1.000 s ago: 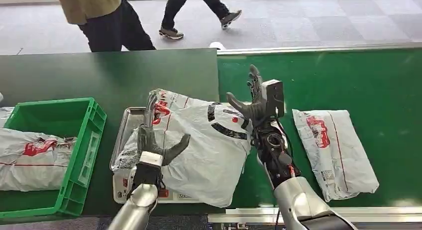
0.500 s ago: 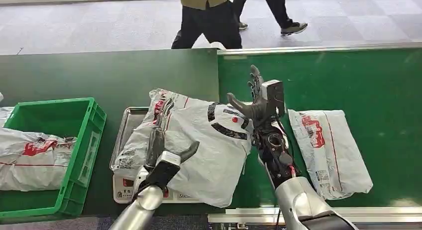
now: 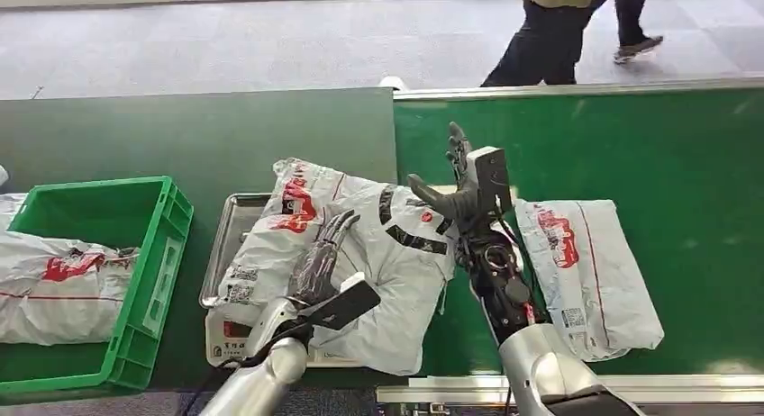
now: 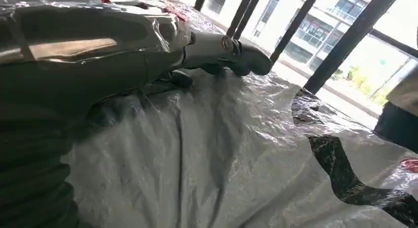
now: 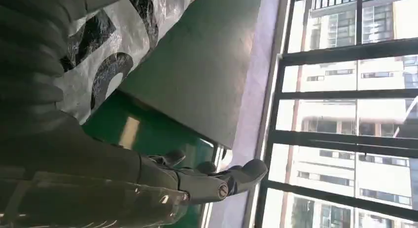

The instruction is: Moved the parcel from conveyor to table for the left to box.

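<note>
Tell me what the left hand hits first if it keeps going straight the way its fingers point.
Probably nothing new: the left hand already lies on the large white parcel, fingers pointing along it toward its red-printed far end. Past that lies bare dark green table. Depth is unclear.

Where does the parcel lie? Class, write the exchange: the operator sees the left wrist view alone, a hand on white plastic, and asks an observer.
Observer: The parcel lies across a metal tray on the dark table, with one end over the conveyor.
Operator: And the box?
Observer: A green crate stands left of the tray.
Operator: The right hand?
Observer: The right hand is open and upright beside the parcel, above the conveyor.
</note>
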Controlling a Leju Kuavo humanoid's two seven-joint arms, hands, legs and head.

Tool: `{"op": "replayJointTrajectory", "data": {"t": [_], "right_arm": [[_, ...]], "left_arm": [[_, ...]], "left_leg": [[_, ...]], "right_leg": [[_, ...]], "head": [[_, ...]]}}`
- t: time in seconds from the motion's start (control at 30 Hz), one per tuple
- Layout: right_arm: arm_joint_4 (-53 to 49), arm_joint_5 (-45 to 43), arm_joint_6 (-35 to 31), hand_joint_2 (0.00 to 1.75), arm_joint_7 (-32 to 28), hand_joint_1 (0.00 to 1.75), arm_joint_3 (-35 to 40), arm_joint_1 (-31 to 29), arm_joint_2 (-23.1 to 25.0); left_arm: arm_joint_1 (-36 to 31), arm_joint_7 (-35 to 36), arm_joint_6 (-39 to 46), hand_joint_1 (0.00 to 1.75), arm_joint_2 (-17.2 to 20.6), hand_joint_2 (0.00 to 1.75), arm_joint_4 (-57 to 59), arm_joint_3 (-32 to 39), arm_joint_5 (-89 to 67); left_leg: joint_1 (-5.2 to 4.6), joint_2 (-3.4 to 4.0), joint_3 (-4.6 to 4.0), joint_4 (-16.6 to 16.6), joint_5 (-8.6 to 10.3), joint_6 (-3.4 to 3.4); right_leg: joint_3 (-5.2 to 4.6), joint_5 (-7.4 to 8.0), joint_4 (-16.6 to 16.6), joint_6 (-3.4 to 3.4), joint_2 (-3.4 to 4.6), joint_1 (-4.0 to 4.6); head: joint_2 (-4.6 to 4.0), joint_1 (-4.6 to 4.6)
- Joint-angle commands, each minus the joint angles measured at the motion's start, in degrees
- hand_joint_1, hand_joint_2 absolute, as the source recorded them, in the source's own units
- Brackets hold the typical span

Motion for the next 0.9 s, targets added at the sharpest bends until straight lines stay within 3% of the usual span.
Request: {"op": "replayJointTrajectory", "data": {"t": [0.03, 0.17, 0.2, 0.23, 0.27, 0.9], "right_arm": [[-0.4, 0.6, 0.0, 1.75, 0.2, 0.0, -1.7, 0.2, -1.2], [0.1, 0.9, -0.1, 1.75, 0.0, 0.0, -2.0, -0.3, -0.8], [0.1, 0.9, -0.2, 1.75, 0.0, 0.0, -2.0, -0.4, -0.7], [0.0, 0.9, -0.2, 1.75, 0.0, 0.0, -2.1, -0.4, -0.6], [-0.2, 1.0, -0.2, 1.75, 0.0, 0.0, -2.2, -0.4, -0.5], [-1.9, 2.0, 0.2, 1.75, 0.3, 0.0, -3.3, 0.6, -0.7]], "left_arm": [[-3.3, 0.9, -0.9, 0.0, 0.0, 1.75, 13.0, 0.1, -1.4], [-3.4, 0.6, -1.5, 0.03, -0.1, 1.75, 13.4, 0.4, -1.3], [-3.4, 0.2, -1.2, 1.36, -0.1, 1.75, 13.2, 0.3, -1.3], [-3.3, 0.1, -1.0, 1.66, -0.2, 1.75, 13.0, 0.3, -1.3], [-3.3, -0.2, -1.0, 1.73, -0.2, 1.75, 12.9, 0.2, -1.5], [-3.5, -1.8, -0.7, 1.75, -0.5, 1.75, 12.4, -0.4, -1.7]], "left_leg": [[0.05, -0.09, 0.14, -0.1, 0.04, 0.01], [0.02, -0.05, 0.23, 0.0, 0.04, 0.01], [0.05, -0.03, 0.23, -0.1, 0.06, 0.01], [0.02, -0.03, 0.28, 0.0, 0.04, 0.01], [0.0, -0.08, 0.34, 0.0, 0.03, 0.02], [0.01, -0.09, 0.42, 0.0, 0.0, 0.02]], "right_leg": [[0.22, 0.05, -0.1, -0.02, -0.05, 0.05], [0.31, 0.07, -0.1, -0.02, -0.04, 0.02], [0.33, 0.12, -0.2, -0.03, 0.0, 0.05], [0.36, 0.08, -0.1, -0.02, -0.02, 0.02], [0.42, 0.05, -0.1, -0.01, -0.06, 0.0], [0.49, 0.05, -0.1, 0.0, -0.06, 0.01]], "head": [[0.0, 0.0], [0.0, 0.0], [0.0, -0.02], [0.0, 0.0], [0.0, -0.02], [0.0, 0.0]]}}
